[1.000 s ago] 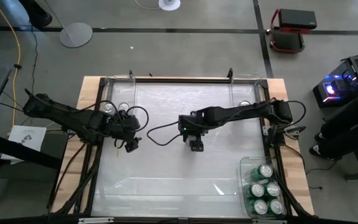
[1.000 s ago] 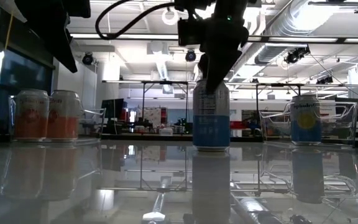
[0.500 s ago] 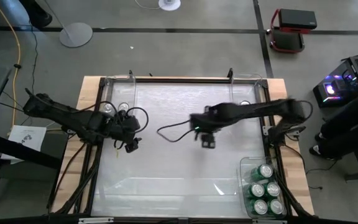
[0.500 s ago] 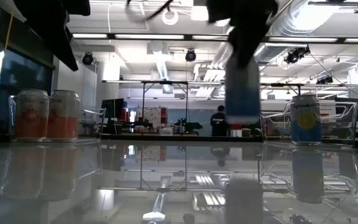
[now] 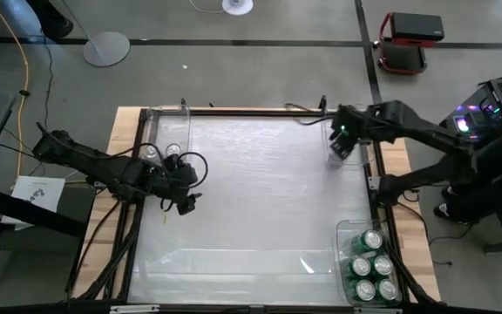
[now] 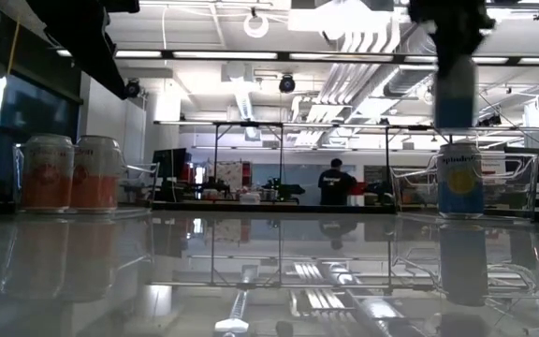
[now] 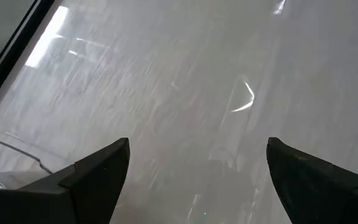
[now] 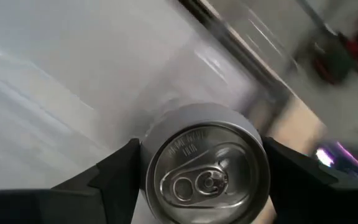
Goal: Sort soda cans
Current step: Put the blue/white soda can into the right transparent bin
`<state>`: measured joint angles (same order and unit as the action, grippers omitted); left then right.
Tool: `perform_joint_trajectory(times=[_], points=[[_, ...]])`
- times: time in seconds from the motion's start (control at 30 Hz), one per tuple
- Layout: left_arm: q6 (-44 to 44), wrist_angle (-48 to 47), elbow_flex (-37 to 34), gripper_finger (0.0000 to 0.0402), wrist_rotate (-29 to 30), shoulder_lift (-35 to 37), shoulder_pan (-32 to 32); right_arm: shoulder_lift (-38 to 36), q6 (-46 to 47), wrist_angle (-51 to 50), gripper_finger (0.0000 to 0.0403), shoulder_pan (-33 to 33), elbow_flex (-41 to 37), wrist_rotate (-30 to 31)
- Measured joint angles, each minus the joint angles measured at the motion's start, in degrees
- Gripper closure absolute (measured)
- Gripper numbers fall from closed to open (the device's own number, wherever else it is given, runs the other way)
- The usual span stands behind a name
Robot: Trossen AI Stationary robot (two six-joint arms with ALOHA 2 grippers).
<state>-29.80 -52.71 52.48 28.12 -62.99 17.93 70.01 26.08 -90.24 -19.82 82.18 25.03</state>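
Observation:
My right gripper [image 5: 340,148] hovers over the table's far right corner, shut on a blue-and-white soda can [image 6: 457,89] whose silver top [image 8: 205,171] fills the right wrist view. Below it a yellow-and-blue can [image 6: 460,180] stands on its base in a clear bin [image 6: 522,183]. Two orange cans [image 6: 47,173] [image 6: 96,173] stand in the far left bin [image 5: 162,150]. Several green cans [image 5: 371,266] sit in the near right bin. My left gripper [image 5: 181,202] [image 7: 197,144] waits open above bare table near the left bin. My right gripper pinches the blue-and-white can between its two fingers [image 8: 114,171], one on each side of the can's upper wall [image 8: 151,155] just under the rim. The fingers come from above, pointing down. The can hangs upright and lifted clear, above the far right bin.
A dark frame [image 5: 133,218] runs along the table's edges. The clear bins stand at the far left, far right and near right [image 5: 342,235] corners. The glossy middle of the table [image 5: 251,209] holds nothing. A person [image 6: 333,183] stands far off in the room behind.
My right gripper has lifted the blue-and-white can off the middle of the table and carried it fast toward the right and far edges, up to above the far right bin. The can stays upright in the hold.

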Motion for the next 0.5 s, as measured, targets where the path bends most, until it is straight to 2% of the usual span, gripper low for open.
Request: perform_joint_trajectory(times=[0.2, 0.5], points=[[0.03, -0.04, 0.01, 0.0046, -0.17, 0.01, 0.48, -2.63, -6.10, 0.54, 0.0132, -10.51, -9.47, -1.01], [0.02, -0.03, -0.01, 0.0046, -0.17, 0.01, 0.48, -3.35, -11.18, 5.25, 0.0132, -13.58, -20.14, -6.63]])
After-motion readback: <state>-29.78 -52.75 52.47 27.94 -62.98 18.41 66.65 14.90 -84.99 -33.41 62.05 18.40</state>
